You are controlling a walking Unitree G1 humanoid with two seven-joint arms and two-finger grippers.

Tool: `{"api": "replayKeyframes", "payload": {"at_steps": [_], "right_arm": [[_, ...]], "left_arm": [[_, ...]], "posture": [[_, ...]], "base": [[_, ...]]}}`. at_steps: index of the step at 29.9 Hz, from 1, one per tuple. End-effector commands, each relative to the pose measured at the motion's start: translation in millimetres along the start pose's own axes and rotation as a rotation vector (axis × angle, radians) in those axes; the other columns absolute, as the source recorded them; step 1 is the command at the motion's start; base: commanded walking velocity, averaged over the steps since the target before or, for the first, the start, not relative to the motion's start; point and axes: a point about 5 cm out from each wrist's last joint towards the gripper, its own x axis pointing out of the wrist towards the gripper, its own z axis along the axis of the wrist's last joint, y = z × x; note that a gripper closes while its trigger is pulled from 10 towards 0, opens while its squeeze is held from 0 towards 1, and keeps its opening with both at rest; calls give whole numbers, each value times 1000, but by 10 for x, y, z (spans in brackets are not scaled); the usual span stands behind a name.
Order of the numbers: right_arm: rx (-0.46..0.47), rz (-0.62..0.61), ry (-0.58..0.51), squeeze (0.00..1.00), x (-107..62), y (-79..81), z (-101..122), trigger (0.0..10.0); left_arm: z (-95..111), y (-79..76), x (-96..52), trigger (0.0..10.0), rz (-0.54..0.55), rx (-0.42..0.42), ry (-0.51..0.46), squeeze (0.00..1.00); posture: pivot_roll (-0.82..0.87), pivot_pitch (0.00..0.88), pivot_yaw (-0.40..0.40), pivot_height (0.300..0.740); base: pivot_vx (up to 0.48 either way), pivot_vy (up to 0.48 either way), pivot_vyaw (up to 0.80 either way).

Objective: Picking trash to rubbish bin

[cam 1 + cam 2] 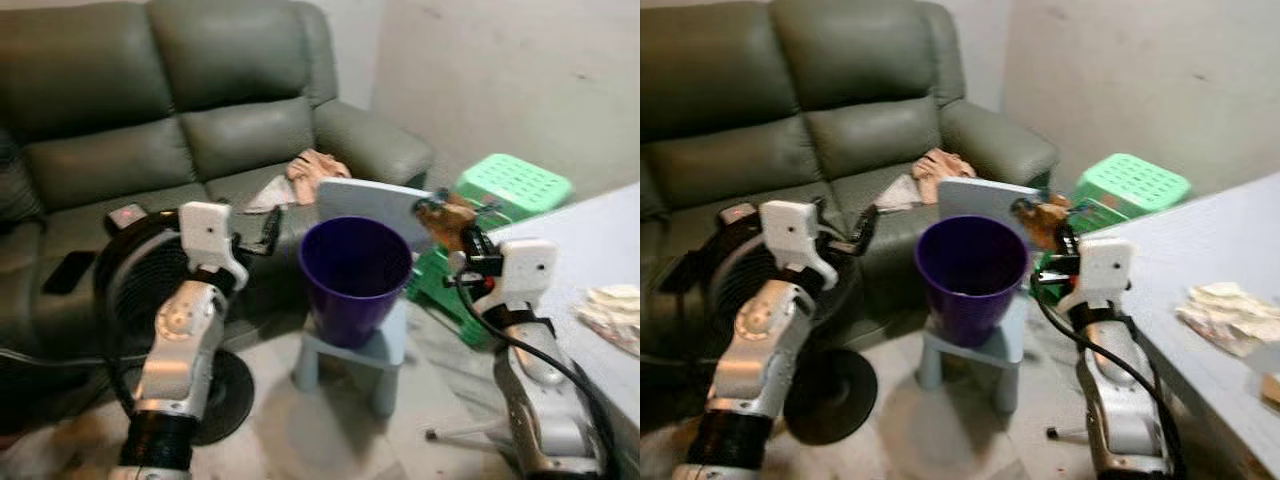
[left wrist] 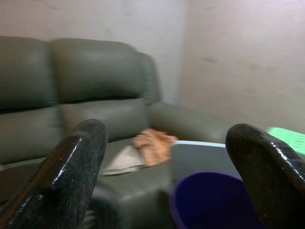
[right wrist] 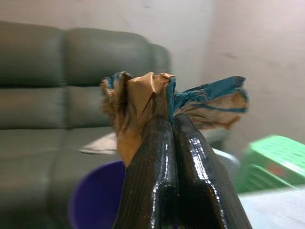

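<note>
Our right gripper (image 1: 452, 222) pinches a crumpled brown-and-blue paper wrapper (image 3: 157, 98) beside the purple plastic bin's (image 1: 352, 300) rim. Our left gripper (image 1: 268, 230) hangs wide open, empty.

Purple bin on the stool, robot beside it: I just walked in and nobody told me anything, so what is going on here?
The robot is clearing trash. Its right gripper is shut on a crumpled brown and blue wrapper, held up just beside the rim of the purple bin, which stands on a small pale stool before the sofa. The wrapper is not yet dropped. The left gripper is open, raised on the bin's other side.
</note>
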Motion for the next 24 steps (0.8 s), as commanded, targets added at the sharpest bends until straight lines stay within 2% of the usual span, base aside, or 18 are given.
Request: {"api": "replayKeyframes", "payload": {"at_steps": [1, 4, 8, 24], "right_arm": [[1, 5, 15, 0, -5, -16, -26, 10000], [15, 26, 13, 0, -13, -6, -27, 10000], [39, 31, 11, 0, -22, -5, -29, 10000], [42, 45, 43, 0, -31, -10, -66, 10000]], "left_arm": [[-7, -38, 4, 10000, -18, 11, 5, 0], [-26, -54, -7, 10000, -22, 15, 11, 0], [-59, -80, -17, 10000, -36, 12, 29, 0], [-91, -150, -47, 10000, -77, -17, 41, 0]], "posture": [[87, 0, -10, 740], [86, 0, -15, 740], [86, 0, -19, 740], [88, 12, -25, 740]], "base": [[0, 0, 800], [0, 0, 727], [0, 0, 0], [0, 0, 0]]}}
